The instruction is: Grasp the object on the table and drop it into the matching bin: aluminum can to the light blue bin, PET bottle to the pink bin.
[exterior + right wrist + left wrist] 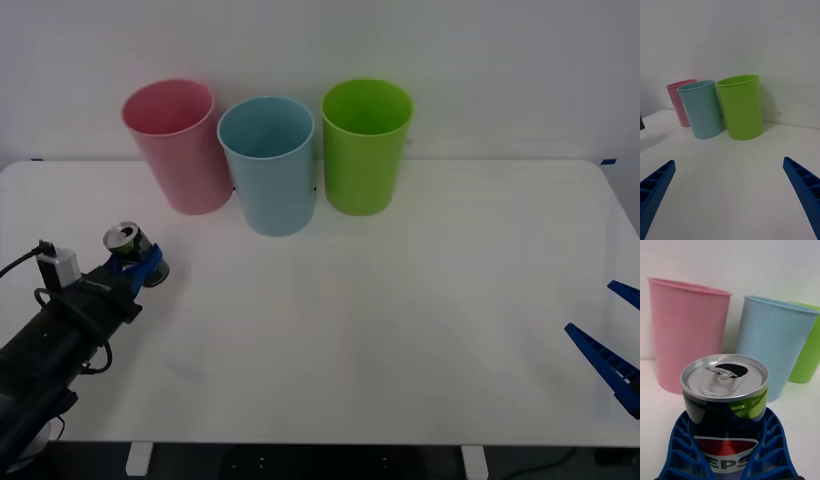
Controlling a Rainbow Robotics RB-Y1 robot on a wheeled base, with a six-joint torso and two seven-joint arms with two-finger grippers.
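At the front view's lower left, the left gripper (140, 266) clamps the aluminum can (124, 239), well above the table (400, 330). The right gripper (612, 336) sits spread apart, holding nothing, at lower right.

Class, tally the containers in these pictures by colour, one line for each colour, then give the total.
Pink bin: 1
Light blue bin: 1
Lime green bin: 1
Dark green-and-black can, in the left gripper: 1
Total: 4
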